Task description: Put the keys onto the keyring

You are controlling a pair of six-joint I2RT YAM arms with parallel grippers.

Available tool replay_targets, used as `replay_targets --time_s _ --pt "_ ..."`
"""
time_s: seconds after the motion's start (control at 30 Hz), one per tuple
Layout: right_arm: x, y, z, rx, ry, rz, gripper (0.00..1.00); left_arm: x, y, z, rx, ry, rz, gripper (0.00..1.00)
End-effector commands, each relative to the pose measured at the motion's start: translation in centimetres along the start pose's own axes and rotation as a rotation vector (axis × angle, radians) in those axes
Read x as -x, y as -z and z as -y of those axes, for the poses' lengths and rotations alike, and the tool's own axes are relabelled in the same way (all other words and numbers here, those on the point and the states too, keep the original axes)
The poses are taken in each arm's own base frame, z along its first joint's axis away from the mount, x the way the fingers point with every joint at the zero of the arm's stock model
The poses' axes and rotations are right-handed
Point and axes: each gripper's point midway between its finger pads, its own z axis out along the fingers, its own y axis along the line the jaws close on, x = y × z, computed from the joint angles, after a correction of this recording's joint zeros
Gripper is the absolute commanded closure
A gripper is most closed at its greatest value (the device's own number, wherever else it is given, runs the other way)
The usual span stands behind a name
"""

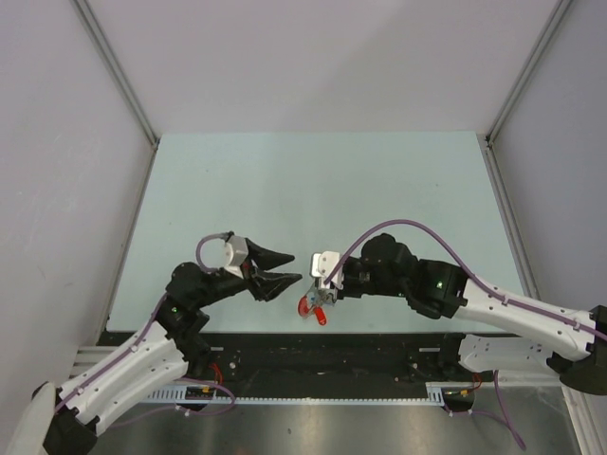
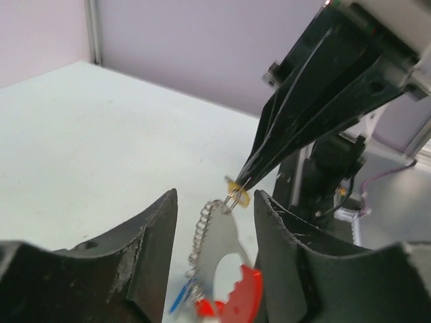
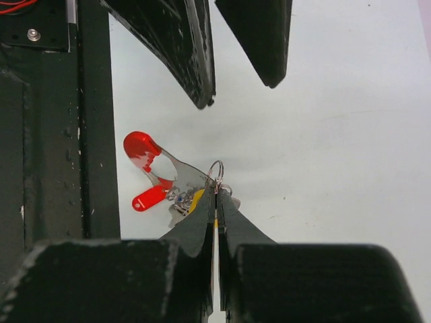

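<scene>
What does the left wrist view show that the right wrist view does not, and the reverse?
Only the left wrist view: the back wall and the separate links of the hanging chain. Only the right wrist view: the black rail along the table's edge. Both: the right gripper shut on the keyring, the red end piece, and the left gripper open nearby.

We look down on the whole table from above and behind the arm bases. Our left wrist camera peers close between the fingers of the left gripper toward the right gripper; the right wrist camera faces back. Both share the keyring
</scene>
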Motion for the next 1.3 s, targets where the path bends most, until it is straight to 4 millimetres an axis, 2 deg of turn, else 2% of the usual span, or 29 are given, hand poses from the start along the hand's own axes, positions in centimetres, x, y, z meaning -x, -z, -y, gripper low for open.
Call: replay_targets --time_s 0.0,0.03,0.07,0.13,0.17,0.23,0.27,0.43,0.67,1.2,1.23,1.27 --pt "2.6 1.0 1.2 -0.008 0.044 0.065 1.0 0.1 -0.6 0.7 -0.082 -0.112 -0.137 0.41" --pt "2.8 1.1 1.2 -0.007 0.046 0.069 1.0 -0.4 -0.9 0.6 -0.103 -0.146 -0.181 0.39" --pt "2.7 1.1 1.2 -0.002 0.047 0.067 1.0 1.0 -1.3 1.0 -0.127 -0.179 -0.185 0.39" --pt "2.5 1.0 0.9 0.011 0.046 0.059 1.0 -0.5 -1.2 1.0 -0.184 -0.223 -0.282 0.37" --pt "2.5 1.0 0.8 0.019 0.044 0.061 1.0 0.1 -1.3 1.3 -0.201 -0.241 -0.295 0.38" --pt "2.3 0.8 0.6 0.028 0.044 0.053 1.0 -1.0 -1.1 1.5 -0.254 -0.263 -0.357 0.39" --pt "2.3 0.7 0.7 0.028 0.046 0.05 1.0 -0.4 -1.4 1.6 -0.272 -0.281 -0.358 0.4" --pt "2.4 0.7 0.3 0.044 0.043 0.059 1.0 -2.3 -1.3 1.4 -0.345 -0.296 -0.449 0.45" --pt "2.4 0.7 0.2 0.054 0.039 0.06 1.0 -3.1 -1.8 1.8 -0.405 -0.253 -0.481 0.56" --pt "2.0 0.1 -0.2 0.073 0.029 0.046 1.0 -3.9 -2.9 2.7 -0.446 -0.178 -0.476 0.65" --pt "2.1 0.0 -0.2 0.077 0.029 0.052 1.0 -3.8 -3.0 2.7 -0.444 -0.183 -0.474 0.66" --pt "2.1 0.0 -0.2 0.079 0.029 0.053 1.0 -3.7 -3.1 2.8 -0.443 -0.183 -0.473 0.72"
